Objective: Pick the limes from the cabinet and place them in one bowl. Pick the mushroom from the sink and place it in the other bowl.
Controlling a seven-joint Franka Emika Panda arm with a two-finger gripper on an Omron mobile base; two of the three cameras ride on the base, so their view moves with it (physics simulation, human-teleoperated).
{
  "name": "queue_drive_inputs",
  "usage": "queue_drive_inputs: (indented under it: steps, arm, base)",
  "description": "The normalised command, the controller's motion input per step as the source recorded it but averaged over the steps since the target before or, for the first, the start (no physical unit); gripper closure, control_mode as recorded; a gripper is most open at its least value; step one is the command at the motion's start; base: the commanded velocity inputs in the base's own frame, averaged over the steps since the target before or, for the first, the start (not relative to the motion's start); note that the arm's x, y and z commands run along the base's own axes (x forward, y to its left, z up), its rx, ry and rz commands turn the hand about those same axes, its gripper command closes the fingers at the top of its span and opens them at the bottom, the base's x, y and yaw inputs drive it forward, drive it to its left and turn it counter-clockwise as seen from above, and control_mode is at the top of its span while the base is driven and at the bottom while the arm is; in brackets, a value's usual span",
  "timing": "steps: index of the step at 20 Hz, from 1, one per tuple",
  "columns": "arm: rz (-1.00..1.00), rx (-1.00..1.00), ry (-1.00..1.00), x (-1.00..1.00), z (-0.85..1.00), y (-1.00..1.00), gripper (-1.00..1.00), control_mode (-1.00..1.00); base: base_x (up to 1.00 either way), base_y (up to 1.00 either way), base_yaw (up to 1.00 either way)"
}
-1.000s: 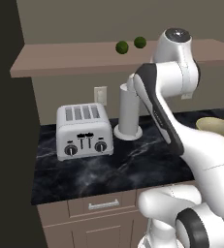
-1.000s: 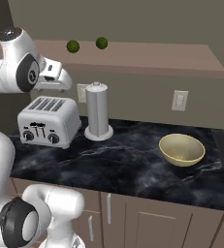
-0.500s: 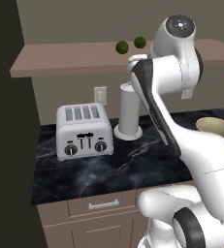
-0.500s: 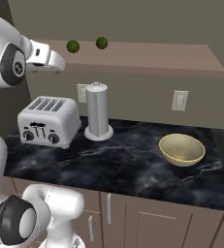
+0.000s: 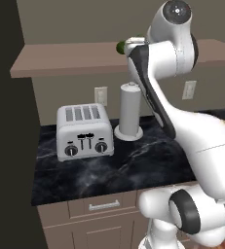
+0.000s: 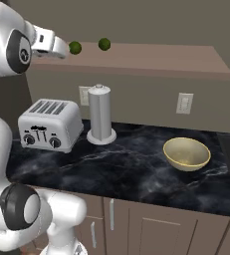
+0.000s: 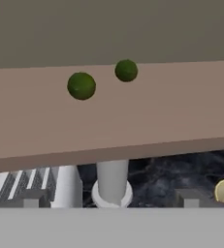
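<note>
Two dark green limes rest on the reddish-brown cabinet shelf. My gripper hovers at shelf height just left of the nearer lime, apart from it. In the hand view the limes lie ahead on the shelf, and the gripper is open, its fingertips wide apart with nothing between them. One lime peeks out beside the arm. The pale yellow bowl sits on the counter at the right. The mushroom, the sink and the other bowl are out of view.
A silver toaster and an upright paper towel holder stand on the black marble counter below the shelf. Wall outlets sit behind. A dark tall panel bounds the left side.
The arm has risen and the hand has swung up to shelf level, closer to the limes. The limes, the bowl and the counter things have stayed put.
</note>
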Motion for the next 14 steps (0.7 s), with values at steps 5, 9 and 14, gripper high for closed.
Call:
queue_drive_inputs:
  steps: [5, 9, 14]
  arm:
    - [0.02, 0.0, 0.02, 0.65, -0.05, 0.05, -1.0, -1.0]
    - [0.04, 0.02, 0.02, 0.69, -0.17, 0.02, -1.0, -1.0]
    - [0.05, 0.07, 0.01, 0.59, -0.04, 0.01, -1.0, -1.0]
  base:
    - [0.0, 0.0, 0.0]
    - [0.0, 0.0, 0.0]
    - [0.0, 0.0, 0.0]
